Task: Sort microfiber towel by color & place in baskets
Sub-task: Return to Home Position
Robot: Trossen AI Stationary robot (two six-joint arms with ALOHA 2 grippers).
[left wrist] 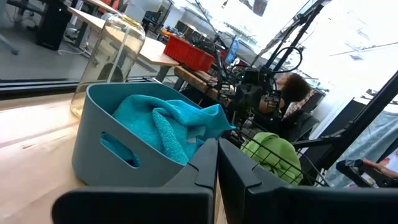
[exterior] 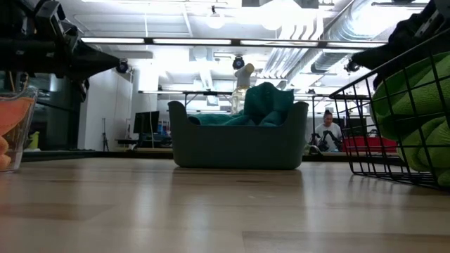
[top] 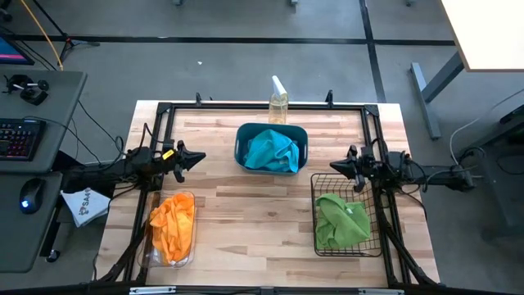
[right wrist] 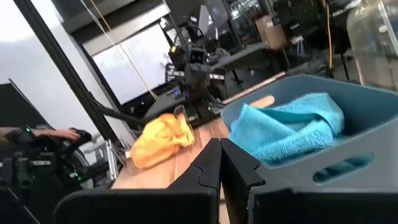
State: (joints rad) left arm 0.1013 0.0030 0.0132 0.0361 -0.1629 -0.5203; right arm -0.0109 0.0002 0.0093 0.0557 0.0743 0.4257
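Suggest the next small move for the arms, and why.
Probably hold the left end effector and right end effector parked at their sides: turquoise towel is in the teal tub, green towel in the wire basket, orange towels in the clear bin.

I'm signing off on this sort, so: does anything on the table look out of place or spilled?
Nothing stands out. Turquoise towels sit in the teal tub, green towels in the wire basket, orange towels in the clear bin. No cloth lies loose on the table. Left gripper and right gripper hang shut at the sides.

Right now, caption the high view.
Turquoise towels in tub, orange towels in bin, green towels in basket; left gripper, right gripper empty.
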